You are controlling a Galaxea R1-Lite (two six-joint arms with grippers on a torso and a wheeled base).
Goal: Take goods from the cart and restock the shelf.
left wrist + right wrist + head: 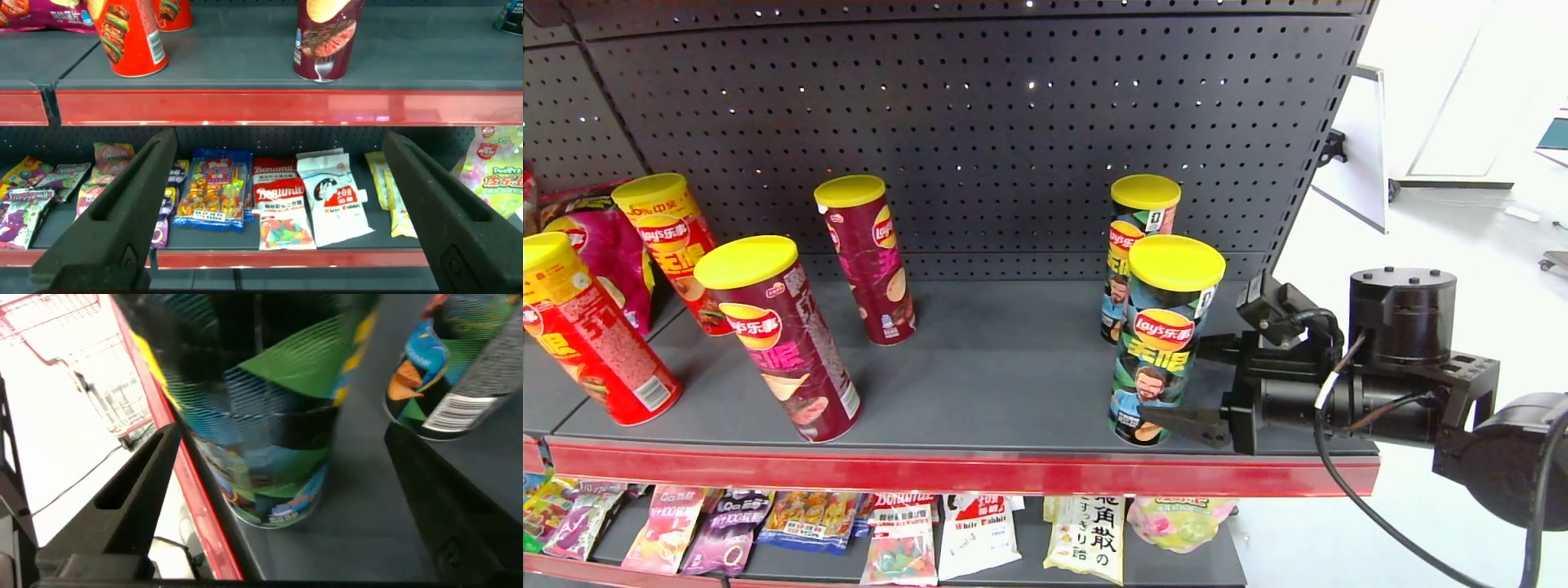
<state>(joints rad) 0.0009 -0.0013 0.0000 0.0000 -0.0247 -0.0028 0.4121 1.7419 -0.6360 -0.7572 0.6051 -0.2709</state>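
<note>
A green chip can [1164, 343] with a yellow lid stands upright at the front right of the grey shelf [1013, 384]. My right gripper [1176, 380] is open around its lower part, one finger on each side. From the right wrist view, the can [261, 392] sits between the spread fingers of this gripper [278, 433], with a gap on the side toward the rear can. A second green can [1139, 220] stands just behind it. My left gripper [279, 139] hangs open and empty in front of the lower shelf. The red wire cart [73, 343] is off to the side.
Two maroon cans [784, 335] [866, 257] and two red cans [584, 327] [674, 245] stand further left on the shelf. The stretch between the maroon and green cans is bare. Snack bags [898, 539] fill the lower shelf. A red lip [964, 474] edges the shelf front.
</note>
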